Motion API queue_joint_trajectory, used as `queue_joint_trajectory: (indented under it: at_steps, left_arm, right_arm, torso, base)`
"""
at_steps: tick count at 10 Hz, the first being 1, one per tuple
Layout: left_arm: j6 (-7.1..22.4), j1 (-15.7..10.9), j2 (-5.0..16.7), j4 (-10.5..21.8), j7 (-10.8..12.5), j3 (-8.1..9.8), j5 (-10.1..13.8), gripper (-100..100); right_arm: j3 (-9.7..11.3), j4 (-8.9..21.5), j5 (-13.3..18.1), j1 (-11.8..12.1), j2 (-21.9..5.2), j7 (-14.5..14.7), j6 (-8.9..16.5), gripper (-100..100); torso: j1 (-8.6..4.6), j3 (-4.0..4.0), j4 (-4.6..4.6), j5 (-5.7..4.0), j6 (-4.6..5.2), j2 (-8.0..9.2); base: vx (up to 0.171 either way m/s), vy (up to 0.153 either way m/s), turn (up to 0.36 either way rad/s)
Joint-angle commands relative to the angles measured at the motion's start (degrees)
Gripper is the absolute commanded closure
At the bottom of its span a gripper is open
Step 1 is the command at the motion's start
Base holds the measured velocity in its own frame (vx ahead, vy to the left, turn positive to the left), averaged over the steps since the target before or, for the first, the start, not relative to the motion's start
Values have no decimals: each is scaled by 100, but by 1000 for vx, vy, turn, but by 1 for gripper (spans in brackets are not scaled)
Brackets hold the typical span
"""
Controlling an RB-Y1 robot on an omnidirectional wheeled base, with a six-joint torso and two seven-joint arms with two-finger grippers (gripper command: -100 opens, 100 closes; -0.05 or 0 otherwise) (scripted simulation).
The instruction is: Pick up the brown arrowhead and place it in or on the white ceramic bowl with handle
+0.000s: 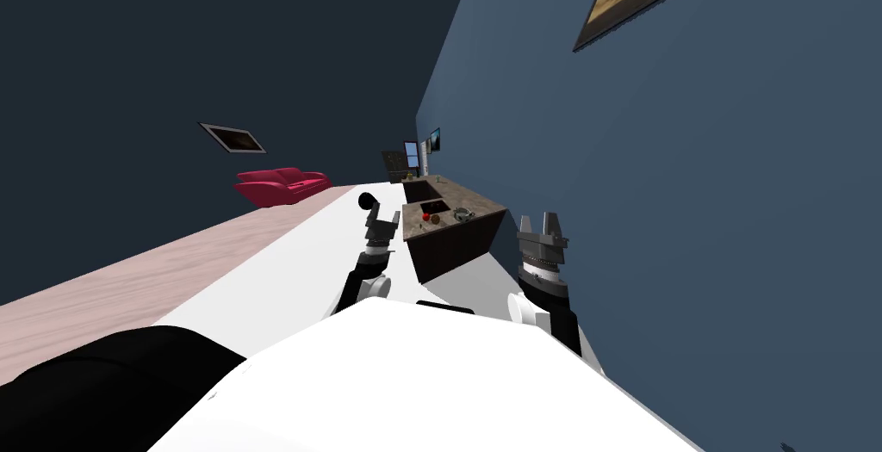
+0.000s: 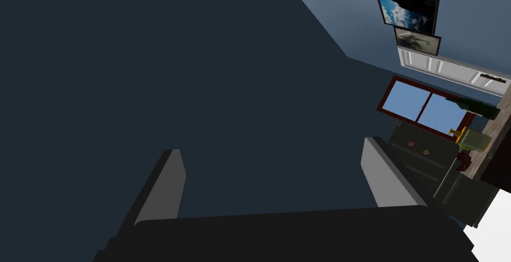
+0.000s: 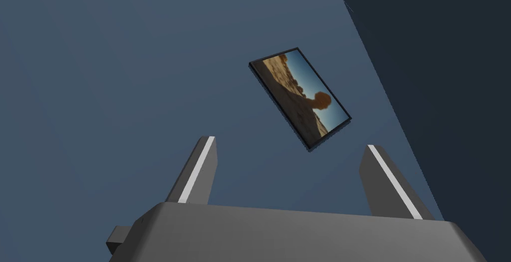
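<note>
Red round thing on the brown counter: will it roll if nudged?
Probably. The red thing looks ball-shaped, so a side push would likely send it rolling along the counter, perhaps onto the dark square beside it. Being round, it shows no flat sides to pinch, so a grasp may slip. It is too small here to judge weight.

Rolled head view toward a distant counter (image 1: 482, 206); wrist views close on walls (image 3: 125, 49), the left's with that counter too.
</note>
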Motion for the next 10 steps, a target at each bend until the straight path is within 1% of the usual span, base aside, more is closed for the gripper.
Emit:
queue_joint_trajectory:
  at_steps: [1,5,9,10]
  left_arm:
    - [-29,-75,71,240,163,-49,147,-100]
    - [-73,-212,233,799,633,-101,592,-100]
    - [-121,-369,323,1425,1166,-163,1095,-100]
    - [-121,-369,323,1437,1166,-163,1095,-100]
  right_arm:
    - [0,0,0,0,0,0,0,0]
    - [0,0,0,0,0,0,0,0]
    - [0,0,0,0,0,0,0,0]
    - [0,0,0,0,0,0,0,0]
  torso:
    - [0,0,0,0,0,0]
    - [-3,1,1,-1,0,2]
    - [-8,1,0,-2,0,2]
    - [-5,1,0,-2,0,2]
  base:
    - [57,-14,11]
    - [52,-20,8]
    - [58,-30,10]
    - [34,-16,3]
